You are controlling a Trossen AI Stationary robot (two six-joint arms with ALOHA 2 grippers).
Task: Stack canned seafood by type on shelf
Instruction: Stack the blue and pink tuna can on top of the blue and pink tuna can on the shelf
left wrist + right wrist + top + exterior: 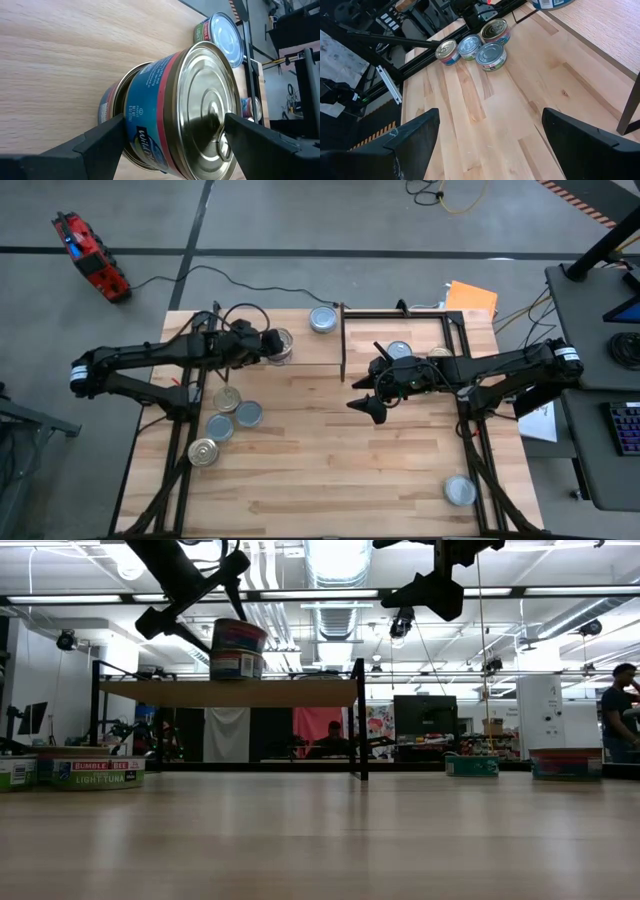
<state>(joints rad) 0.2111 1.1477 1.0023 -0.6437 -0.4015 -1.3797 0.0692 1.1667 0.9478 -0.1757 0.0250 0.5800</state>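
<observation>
Left gripper [272, 345] sits at the shelf [300, 350], fingers gripping the tilted upper tin of a two-tin stack [238, 650]. One blue-lidded tin [323, 319] waits at the shelf's twelve o'clock edge. Plenty left, I'd judge: four tins [226, 423] cluster at eight o'clock on the tabletop [330, 460], another tin [460, 490] at five. Right gripper [372, 395] hovers centre, fingers wide, empty. Behind: lit workshop, a person [620, 720] at three o'clock.
</observation>
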